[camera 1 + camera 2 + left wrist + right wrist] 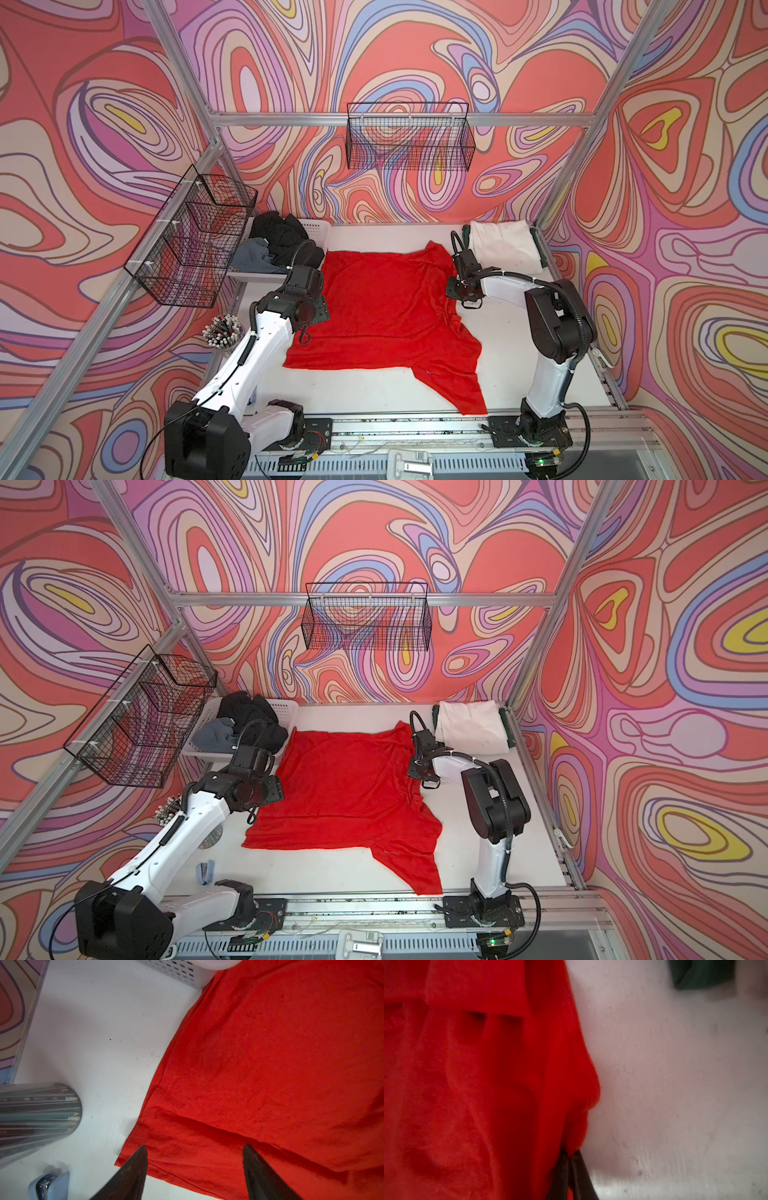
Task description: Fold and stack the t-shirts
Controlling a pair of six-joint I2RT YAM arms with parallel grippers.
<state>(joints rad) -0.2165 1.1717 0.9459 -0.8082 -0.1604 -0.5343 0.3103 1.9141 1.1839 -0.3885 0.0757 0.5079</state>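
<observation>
Two grippers tend the red shirt [386, 307] — right gripper [569, 1157] pinching its edge, left gripper [195, 1157] spread over a corner — so the left should clamp before both lift evenly.

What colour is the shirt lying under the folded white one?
The shirt is dark green, clearest in the right wrist view.
</observation>
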